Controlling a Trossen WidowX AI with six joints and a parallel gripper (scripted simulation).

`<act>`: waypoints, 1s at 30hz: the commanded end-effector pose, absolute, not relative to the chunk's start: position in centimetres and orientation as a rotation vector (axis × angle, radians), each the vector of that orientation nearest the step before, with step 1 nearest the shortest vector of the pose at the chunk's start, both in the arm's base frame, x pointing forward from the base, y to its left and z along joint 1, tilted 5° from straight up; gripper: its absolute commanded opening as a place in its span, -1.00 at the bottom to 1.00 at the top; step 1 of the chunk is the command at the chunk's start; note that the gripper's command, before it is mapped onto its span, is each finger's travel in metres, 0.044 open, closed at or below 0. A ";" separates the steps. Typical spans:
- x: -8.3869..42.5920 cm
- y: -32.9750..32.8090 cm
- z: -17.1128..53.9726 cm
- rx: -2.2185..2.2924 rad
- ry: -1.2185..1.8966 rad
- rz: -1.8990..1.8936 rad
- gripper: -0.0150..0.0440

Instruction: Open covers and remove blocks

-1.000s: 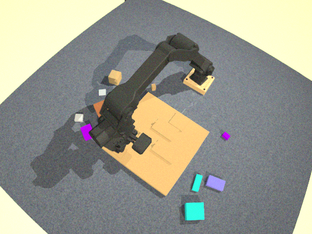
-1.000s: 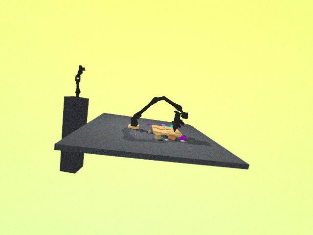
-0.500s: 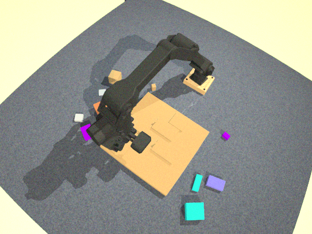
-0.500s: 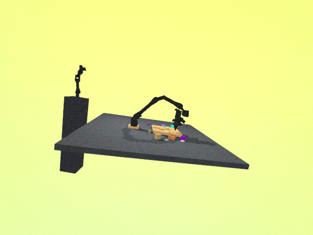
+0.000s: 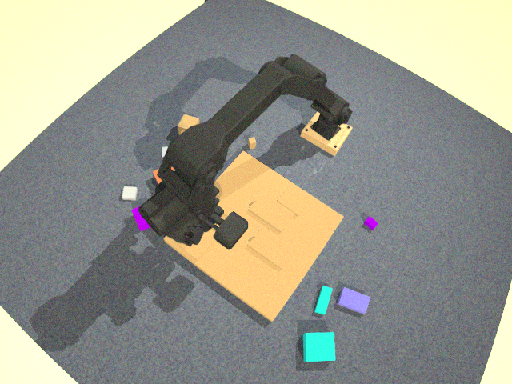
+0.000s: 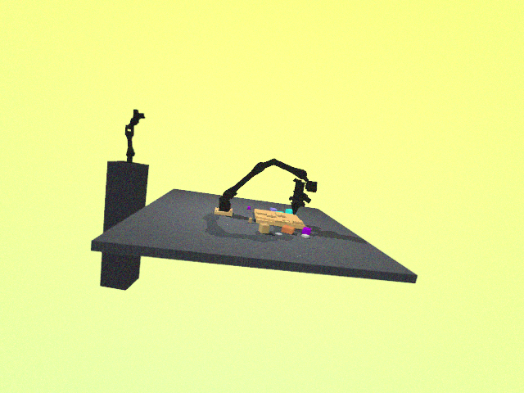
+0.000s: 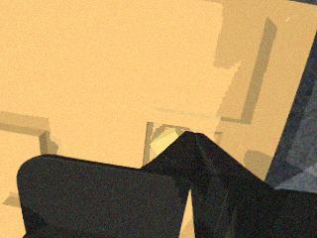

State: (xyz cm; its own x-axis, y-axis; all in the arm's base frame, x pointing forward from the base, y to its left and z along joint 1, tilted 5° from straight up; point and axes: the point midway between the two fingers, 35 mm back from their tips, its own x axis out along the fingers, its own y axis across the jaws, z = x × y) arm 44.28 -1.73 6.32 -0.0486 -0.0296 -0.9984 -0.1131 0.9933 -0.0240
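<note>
The tan puzzle board (image 5: 306, 231) (image 6: 277, 217) (image 7: 99, 59) lies flat under the arm. Recessed tracks (image 5: 264, 220) (image 7: 260, 74) show in its top; the covers share its colour, so their positions are hard to tell. My gripper (image 6: 295, 212) (image 7: 191, 141) is shut and empty, pointing down at the board's far side from the arm base. In the wrist view a pale yellow block (image 7: 164, 141) shows in a partly visible well just beside the fingertips, which hide the rest of it. In the top view the arm hides the fingertips and that part of the board.
Near one board corner are a cyan cube (image 5: 319, 346), a cyan bar (image 5: 323, 300) and a violet block (image 5: 354, 300). A small purple cube (image 5: 370, 223) lies apart. Across the board are a purple block (image 6: 306, 230), an orange block (image 6: 287, 229), a white block (image 5: 130, 193) and a tan block (image 6: 264, 228).
</note>
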 end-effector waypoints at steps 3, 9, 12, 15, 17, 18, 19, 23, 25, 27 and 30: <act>43.3 -1.2 6.8 -0.189 1.616 0.152 -0.49; 40.6 -0.1 7.9 -0.378 1.595 0.353 -0.49; 39.3 0.3 8.3 -0.462 1.579 0.439 -0.49; 37.9 0.7 8.6 -0.544 1.559 0.525 -0.49; 37.0 1.0 8.8 -0.599 1.544 0.581 -0.49; 36.5 1.1 8.8 -0.626 1.536 0.610 -0.49; 36.0 1.2 8.9 -0.654 1.528 0.638 -0.49; 33.9 1.8 9.1 -0.779 1.485 0.773 -0.49; 32.8 2.0 9.1 -0.841 1.461 0.841 -0.49; 31.7 2.2 9.1 -0.903 1.434 0.908 -0.49; 30.1 2.5 9.0 -0.994 1.389 1.009 -0.49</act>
State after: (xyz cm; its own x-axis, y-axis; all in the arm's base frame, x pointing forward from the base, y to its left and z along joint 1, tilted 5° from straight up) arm 32.08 2.13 9.24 -0.0444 -0.0300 -0.9986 -0.9089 0.4161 0.0279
